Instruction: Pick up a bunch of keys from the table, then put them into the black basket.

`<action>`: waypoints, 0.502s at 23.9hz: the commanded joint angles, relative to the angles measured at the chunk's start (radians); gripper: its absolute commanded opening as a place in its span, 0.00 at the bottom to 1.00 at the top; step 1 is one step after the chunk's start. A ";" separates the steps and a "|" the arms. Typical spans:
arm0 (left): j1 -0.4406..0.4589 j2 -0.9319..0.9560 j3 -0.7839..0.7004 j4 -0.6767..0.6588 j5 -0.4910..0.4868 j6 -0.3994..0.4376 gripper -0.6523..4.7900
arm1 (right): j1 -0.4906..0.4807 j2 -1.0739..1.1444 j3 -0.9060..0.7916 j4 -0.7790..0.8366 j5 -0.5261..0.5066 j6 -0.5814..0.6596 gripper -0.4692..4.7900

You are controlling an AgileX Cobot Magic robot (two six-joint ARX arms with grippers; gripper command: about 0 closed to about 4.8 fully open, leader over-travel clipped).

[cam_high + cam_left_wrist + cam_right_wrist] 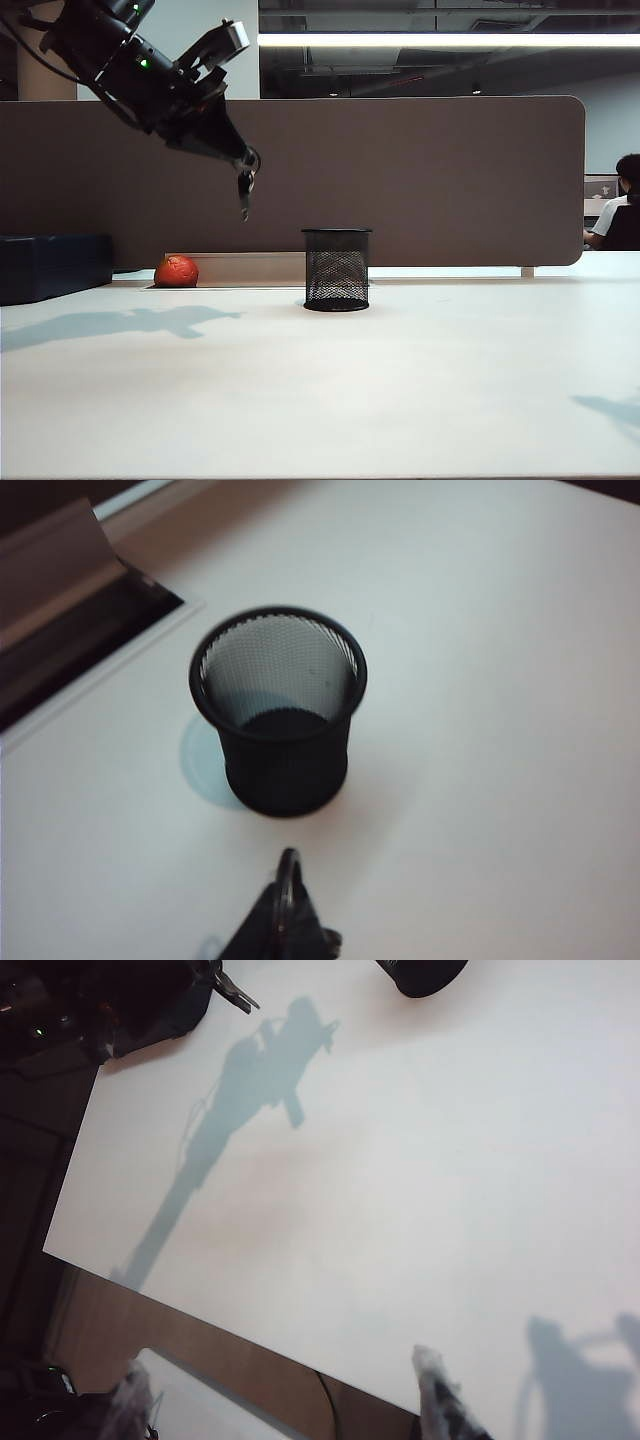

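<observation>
- Already you have the pick-up done: your left gripper (243, 168) hangs high above the desk (400, 380), its fingers closed on the bunch of keys (245, 190), which dangles below them in the air.
- What is left is the carry and the drop. The black basket (337, 270) stands upright near the desk's far edge, well apart from the keys and lower.
- Your right gripper (290, 1400) waits over the bare desk, fingers wide, holding nothing.

keys (245, 186): dangling high, left of basket | black basket (337, 269): upright, empty, on white table (400, 380)
</observation>
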 commanded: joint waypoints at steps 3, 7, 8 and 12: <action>-0.003 0.004 0.005 0.140 0.019 -0.101 0.11 | 0.001 -0.002 0.002 0.012 -0.001 -0.003 0.75; -0.010 0.028 0.009 0.234 0.031 -0.165 0.11 | 0.001 -0.002 0.002 0.013 -0.001 -0.003 0.75; -0.010 0.031 0.009 0.241 0.031 -0.170 0.11 | 0.001 -0.002 0.002 0.013 -0.001 -0.003 0.75; -0.018 0.057 0.009 0.302 0.031 -0.215 0.11 | 0.001 -0.002 0.002 0.012 -0.001 -0.003 0.75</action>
